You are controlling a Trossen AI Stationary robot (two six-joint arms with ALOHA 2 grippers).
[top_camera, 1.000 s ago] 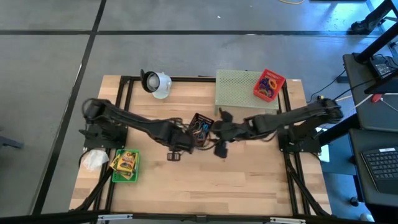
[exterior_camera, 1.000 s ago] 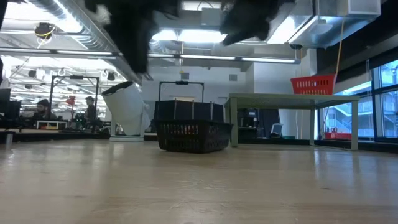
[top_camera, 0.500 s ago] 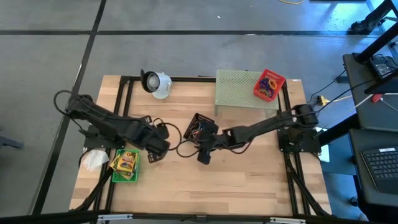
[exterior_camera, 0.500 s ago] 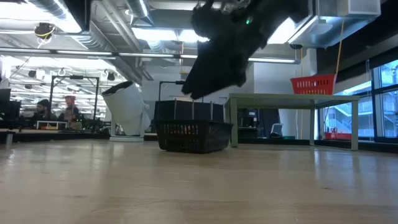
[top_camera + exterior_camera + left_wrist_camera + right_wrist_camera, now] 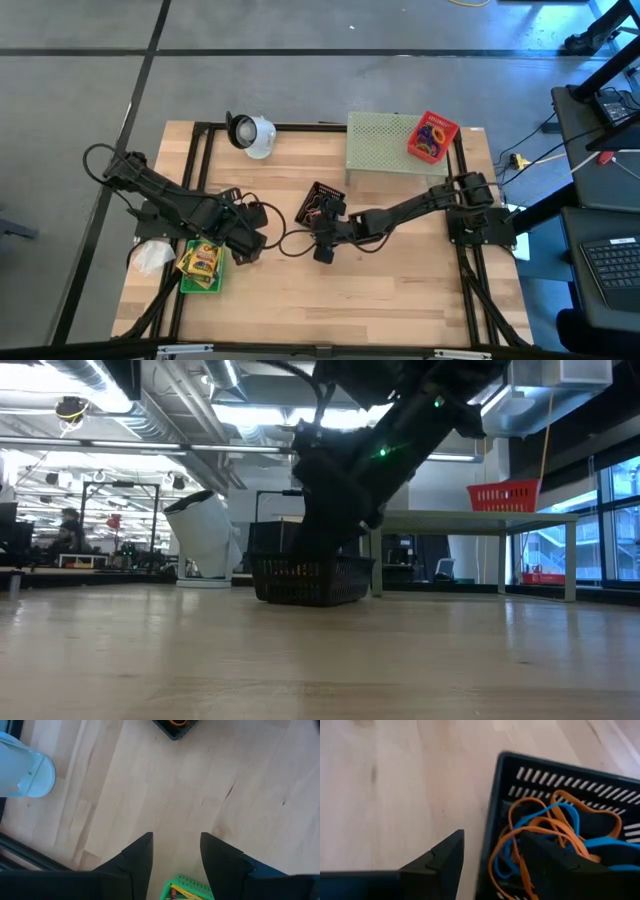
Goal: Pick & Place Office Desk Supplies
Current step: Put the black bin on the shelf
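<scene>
A small black mesh basket (image 5: 320,205) stands mid-table with orange and blue rubber bands (image 5: 555,827) inside. My right gripper (image 5: 491,834) is open at the basket's near corner (image 5: 495,820). One finger is over the inside and one over the table outside; whether either touches the wall, I cannot tell. A green tray (image 5: 200,270) with yellow-green crayon boxes (image 5: 200,258) rests on the table at the near left. My left gripper (image 5: 175,840) hangs open above the table beside that tray (image 5: 187,887), with nothing between its fingers.
A white cup-shaped object (image 5: 250,133) lies at the far left. The pale green mesh stand (image 5: 385,145) at the far right carries a red tray (image 5: 432,137) of bands. A crumpled white thing (image 5: 150,257) lies at the left edge. Bare wood (image 5: 340,300) runs along the near side.
My left gripper has drawn away from the black basket toward the table's left edge, rising and rolling, and now hangs by the green tray. My right gripper has come down and toward the left onto the basket's near corner. Both stay open.
</scene>
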